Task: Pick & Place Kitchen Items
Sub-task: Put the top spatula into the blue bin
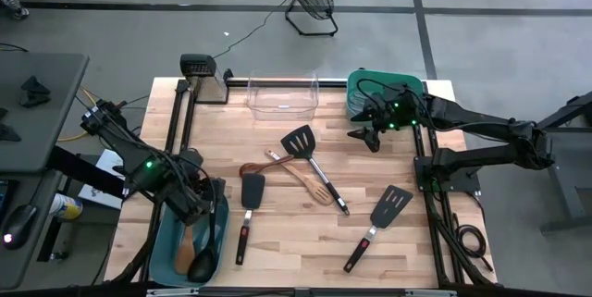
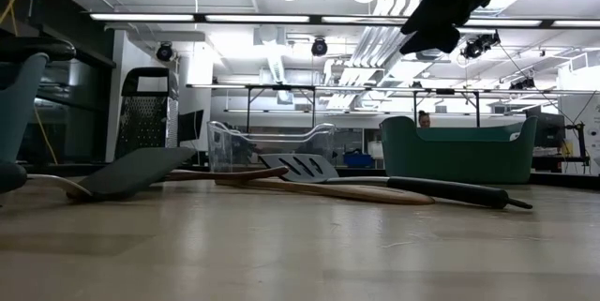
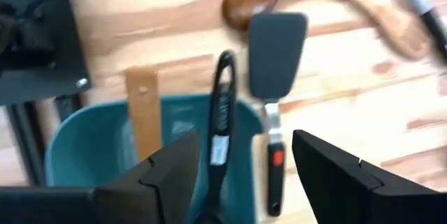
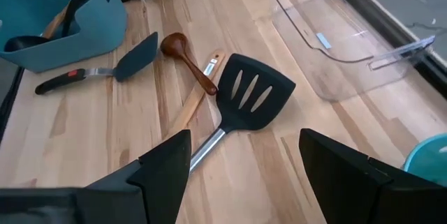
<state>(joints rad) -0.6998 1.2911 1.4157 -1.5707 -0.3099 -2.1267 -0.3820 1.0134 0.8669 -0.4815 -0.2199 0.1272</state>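
My left gripper (image 1: 203,201) (image 3: 244,147) is open above the far end of the teal tub (image 1: 165,241). A black ladle (image 3: 222,116) and a wooden utensil (image 3: 143,112) lean in the tub, and the ladle's handle shows between the fingers, apart from them. My right gripper (image 1: 363,137) (image 4: 244,151) hangs open over the table beside the green tub (image 1: 384,89). Flat on the table are a black slotted turner (image 4: 251,98), a dark wooden spoon (image 4: 187,56), a wooden slotted spatula (image 1: 310,184), a red-trimmed turner (image 1: 250,195) and another slotted turner (image 1: 390,206).
A clear plastic bin (image 1: 282,93) stands at the table's far edge, with a box grater (image 2: 145,113) to its left. Dark frame rails run along both table sides. Bare wood lies near the front edge between the two red-trimmed turners.
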